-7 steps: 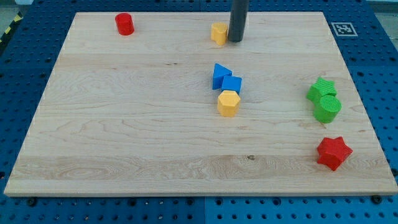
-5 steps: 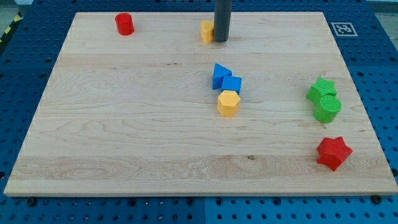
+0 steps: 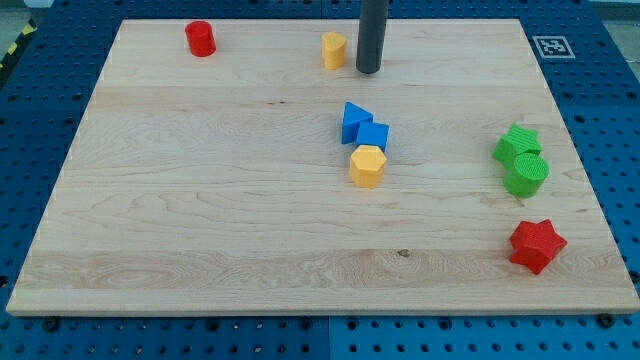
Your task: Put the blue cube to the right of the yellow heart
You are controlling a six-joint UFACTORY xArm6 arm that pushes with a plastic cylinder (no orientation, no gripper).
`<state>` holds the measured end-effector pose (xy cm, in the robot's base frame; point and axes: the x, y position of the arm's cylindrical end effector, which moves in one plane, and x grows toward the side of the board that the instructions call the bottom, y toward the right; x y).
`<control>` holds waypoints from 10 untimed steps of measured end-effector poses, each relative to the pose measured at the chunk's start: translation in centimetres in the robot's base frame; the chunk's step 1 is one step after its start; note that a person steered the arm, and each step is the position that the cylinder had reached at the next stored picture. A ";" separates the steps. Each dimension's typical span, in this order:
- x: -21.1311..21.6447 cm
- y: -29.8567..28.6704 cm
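Note:
The blue cube (image 3: 375,136) lies near the board's middle, touching a blue triangular block (image 3: 353,120) on its upper left and a yellow hexagonal block (image 3: 367,165) just below it. The yellow heart (image 3: 333,49) sits near the view's top edge, just right of centre. My tip (image 3: 368,70) rests on the board just right of the yellow heart, with a small gap between them, and well above the blue cube.
A red cylinder (image 3: 200,38) stands at the top left. Two green blocks (image 3: 517,145) (image 3: 527,174) sit together at the right edge, with a red star (image 3: 537,245) below them. A black-and-white marker (image 3: 552,46) is off the board's top right corner.
The tip pushed the yellow heart a little to the left, then drew back to the right and slightly down, leaving a gap. Other blocks have not moved.

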<state>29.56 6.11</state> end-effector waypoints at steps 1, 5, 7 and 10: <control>1.4 0.7; 16.3 -12.5; 16.5 -15.6; 14.9 -1.0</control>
<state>44.46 5.14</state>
